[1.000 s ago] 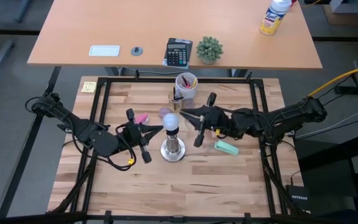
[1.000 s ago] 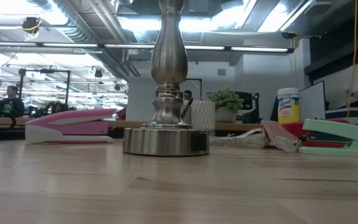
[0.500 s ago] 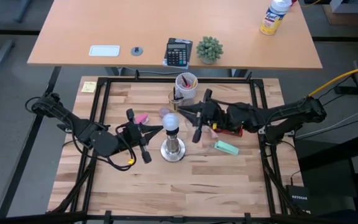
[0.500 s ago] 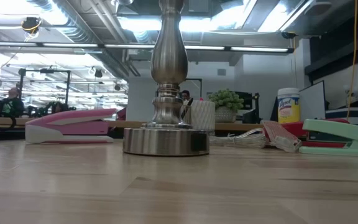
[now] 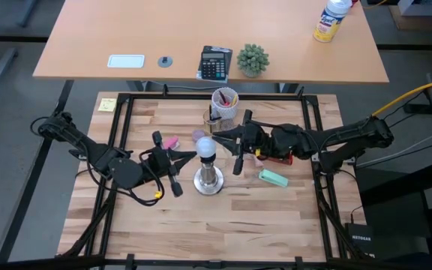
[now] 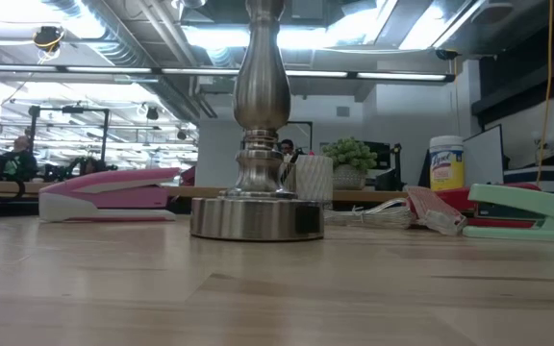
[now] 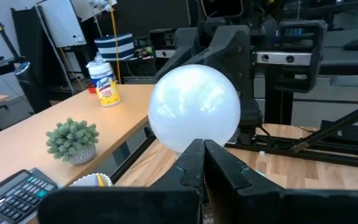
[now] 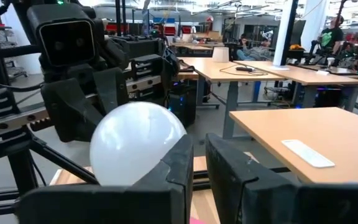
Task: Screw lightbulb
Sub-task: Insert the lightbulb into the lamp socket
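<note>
A: Where's the bulb (image 5: 205, 146)?

B: Centre of the high view, sitting on top of the stand (image 5: 209, 180), which stands on the wooden surface (image 5: 231, 217). The low view shows only the stand's base and neck, so I can't tell how far the threads are in.

A: And the end effectors?

B: The left end effector (image 5: 185, 156) is just left of the bulb in the high view. In its wrist view its two fingers (image 7: 191, 163) lie almost together below the bulb, nearly closed, gripping nothing that I can see. The right end effector (image 5: 228, 139) is just right of the bulb, toward the upper side. From above its fingers look spread; in its wrist view there is only a narrow gap, and the bulb sits beside one finger (image 8: 178, 163), not between them. Whether it touches the glass, I can't tell.

A: How would the bulb handle?

B: I'd judge it light, rigid and fragile: thin frosted glass, smooth and round, so it would slip under a loose pinch and crack under a hard one.

A: Where to take hold?

B: Across the widest part of the globe, fingers on opposite sides, pressing gently and turning about the stand's upright axis. The stand looks heavy, but it could rotate along with the bulb, so bracing it with the other arm seems wise.
</note>
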`<state>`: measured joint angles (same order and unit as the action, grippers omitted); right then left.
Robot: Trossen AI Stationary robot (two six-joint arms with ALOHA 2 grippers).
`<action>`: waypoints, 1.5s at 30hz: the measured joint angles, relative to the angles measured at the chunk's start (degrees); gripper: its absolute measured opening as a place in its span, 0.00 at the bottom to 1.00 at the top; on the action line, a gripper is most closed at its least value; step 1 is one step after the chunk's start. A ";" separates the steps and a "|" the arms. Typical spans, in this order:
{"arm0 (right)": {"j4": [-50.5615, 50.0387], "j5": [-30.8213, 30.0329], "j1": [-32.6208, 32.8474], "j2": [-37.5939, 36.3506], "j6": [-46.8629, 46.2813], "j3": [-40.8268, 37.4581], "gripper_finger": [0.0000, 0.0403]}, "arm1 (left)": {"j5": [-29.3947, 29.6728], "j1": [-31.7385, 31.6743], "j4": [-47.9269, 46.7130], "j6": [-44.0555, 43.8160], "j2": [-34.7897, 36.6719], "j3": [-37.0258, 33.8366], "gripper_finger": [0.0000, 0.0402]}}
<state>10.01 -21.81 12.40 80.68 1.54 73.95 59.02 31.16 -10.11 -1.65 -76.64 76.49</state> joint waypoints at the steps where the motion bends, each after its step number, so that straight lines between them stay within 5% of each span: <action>1: -0.01 -0.03 0.20 0.00 0.00 0.00 0.12 | 0.54 0.00 0.00 0.06 0.00 0.00 0.00; 45: -0.16 -6.09 3.02 0.09 -1.07 0.02 0.12 | 2.23 -0.04 0.13 -0.92 0.00 0.00 0.00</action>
<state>9.85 -27.90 15.42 80.77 0.47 73.97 61.25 31.11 -9.98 -2.57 -76.64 76.49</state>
